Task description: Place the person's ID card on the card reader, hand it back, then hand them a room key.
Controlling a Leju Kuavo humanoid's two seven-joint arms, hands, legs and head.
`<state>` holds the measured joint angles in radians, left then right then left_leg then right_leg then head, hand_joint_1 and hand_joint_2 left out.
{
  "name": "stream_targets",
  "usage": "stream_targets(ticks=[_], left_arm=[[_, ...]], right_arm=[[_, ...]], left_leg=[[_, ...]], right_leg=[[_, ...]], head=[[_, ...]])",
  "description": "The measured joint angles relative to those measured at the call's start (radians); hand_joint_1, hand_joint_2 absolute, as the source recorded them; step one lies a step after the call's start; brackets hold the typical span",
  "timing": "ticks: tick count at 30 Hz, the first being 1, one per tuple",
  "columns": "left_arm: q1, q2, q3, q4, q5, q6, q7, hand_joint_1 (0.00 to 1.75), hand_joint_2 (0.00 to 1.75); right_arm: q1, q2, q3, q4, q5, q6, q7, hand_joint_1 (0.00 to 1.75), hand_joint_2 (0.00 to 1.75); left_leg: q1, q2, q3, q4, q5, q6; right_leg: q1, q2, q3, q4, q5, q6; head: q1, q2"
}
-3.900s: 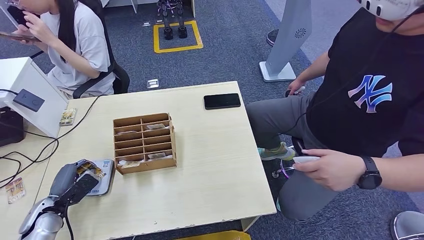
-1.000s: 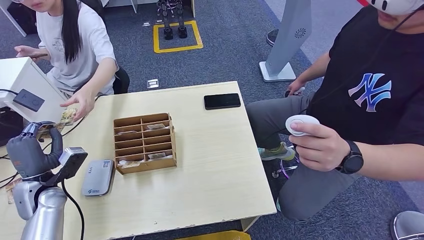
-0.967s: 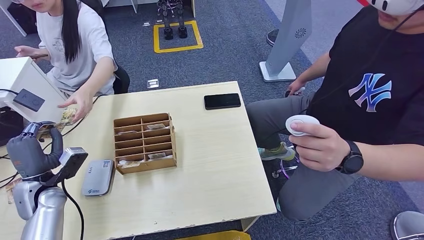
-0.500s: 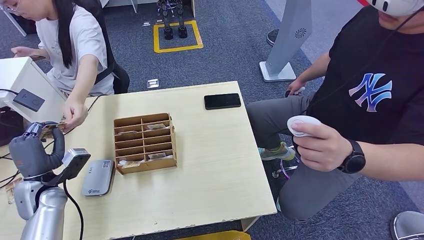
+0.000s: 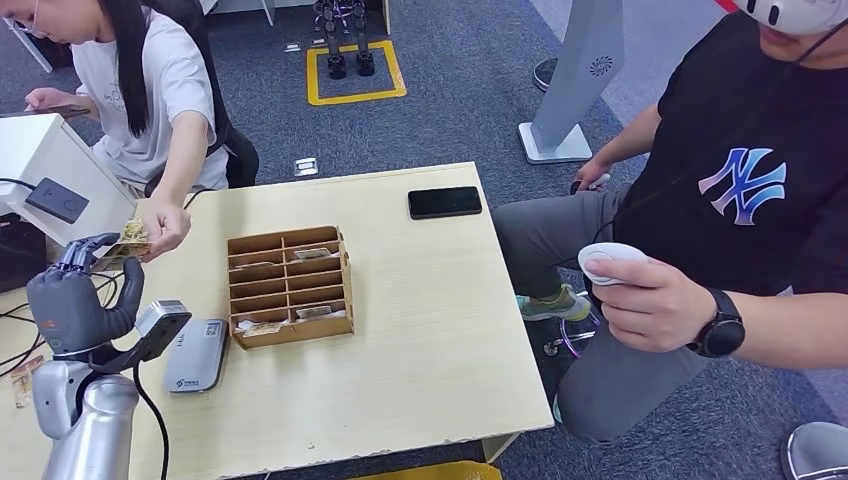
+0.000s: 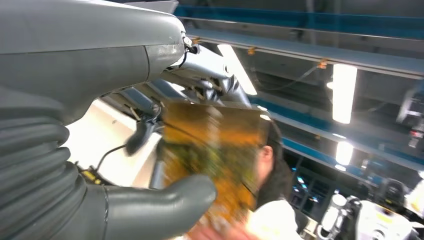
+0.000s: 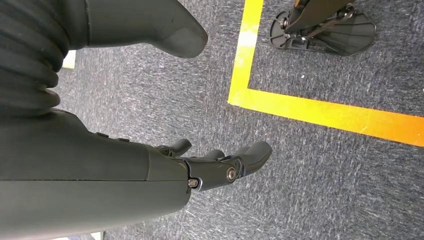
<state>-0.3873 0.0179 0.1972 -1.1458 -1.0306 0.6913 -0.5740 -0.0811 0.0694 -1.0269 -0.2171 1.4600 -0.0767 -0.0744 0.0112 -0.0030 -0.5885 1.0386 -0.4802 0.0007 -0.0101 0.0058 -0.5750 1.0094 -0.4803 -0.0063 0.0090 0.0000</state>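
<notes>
My left hand (image 5: pixel 75 300) is raised over the table's left edge and has let go of the ID card (image 5: pixel 124 246). In the left wrist view the orange card (image 6: pixel 215 150) sits between my thumb (image 6: pixel 165 205) and fingers. The seated person's hand (image 5: pixel 165 226) holds the card's far end. The grey card reader (image 5: pixel 196 355) lies on the table just right of my hand, with nothing on it. A wooden box of room keys (image 5: pixel 290 285) stands beside the reader. My right hand (image 7: pixel 210 167) hangs over the carpet, holding nothing, fingers loosely apart.
A black phone (image 5: pixel 444 202) lies at the table's far right. A white box (image 5: pixel 50 185) and cables (image 5: pixel 30 325) crowd the left side. A second person sits at the right, holding a white controller (image 5: pixel 610 262).
My left hand lifted the card off the reader and carried it toward the seated person. That person's hand came down from near the face and reached the card.
</notes>
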Motion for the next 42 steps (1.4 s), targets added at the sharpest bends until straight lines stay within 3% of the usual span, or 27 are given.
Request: stream_targets(ticks=[14,18,21,28,33,36,42], left_arm=[[0.001,0.016,-0.011,0.024,0.008,-0.024,0.056,0.0,1.75],[0.022,0.018,-0.026,0.011,0.088,-0.152,-0.002,0.0,1.75],[0.11,0.029,-0.079,-0.061,0.111,-0.243,-0.066,0.0,1.75],[0.378,0.068,-0.217,-0.287,0.044,-0.179,-0.071,0.0,1.75],[0.475,0.101,-0.265,-0.383,-0.033,-0.14,-0.052,0.0,1.75],[0.53,0.122,-0.293,-0.416,-0.122,-0.083,0.001,0.0,1.75],[0.563,0.145,-0.35,-0.419,-0.261,-0.016,0.108,0.0,1.75]], right_arm=[[0.0,0.0,0.0,0.0,0.001,0.0,0.009,0.0,1.75],[0.0,0.0,-0.002,0.0,-0.01,-0.003,0.009,0.0,1.75],[0.001,0.0,-0.01,0.0,-0.03,-0.008,0.012,0.0,1.75],[0.012,0.001,-0.039,0.0,-0.051,-0.019,0.028,0.0,1.75],[0.012,0.001,-0.055,0.0,-0.059,-0.03,0.012,0.0,1.75],[0.013,0.001,-0.067,0.0,-0.064,-0.033,0.013,0.0,1.75],[0.012,0.004,-0.078,0.0,-0.07,-0.034,0.017,0.0,1.75]], left_leg=[[0.0,0.0,0.0,0.0,0.0,0.0],[0.0,0.0,0.0,0.0,0.0,0.0],[0.0,0.003,0.0,0.0,-0.001,0.001],[0.0,0.004,0.0,0.0,-0.004,0.003],[0.0,0.004,0.0,0.0,-0.004,0.003],[0.0,0.004,0.0,0.0,-0.004,0.003],[0.0,0.003,0.0,0.0,-0.004,0.004]], right_leg=[[0.0,0.0,0.0,0.0,0.0,0.0],[0.0,0.0,0.0,0.0,0.0,0.0],[0.0,0.003,0.0,0.0,0.0,0.0],[-0.001,0.004,0.0,-0.001,-0.003,0.003],[-0.001,0.004,0.0,-0.001,-0.003,0.003],[0.0,0.003,0.0,-0.001,-0.003,0.003],[0.0,0.002,0.001,-0.001,-0.003,0.003]], head=[[0.0,0.0],[0.0,0.0],[0.0,0.0],[0.0,0.0],[0.0,0.0],[0.0,0.0],[0.0,0.0]])
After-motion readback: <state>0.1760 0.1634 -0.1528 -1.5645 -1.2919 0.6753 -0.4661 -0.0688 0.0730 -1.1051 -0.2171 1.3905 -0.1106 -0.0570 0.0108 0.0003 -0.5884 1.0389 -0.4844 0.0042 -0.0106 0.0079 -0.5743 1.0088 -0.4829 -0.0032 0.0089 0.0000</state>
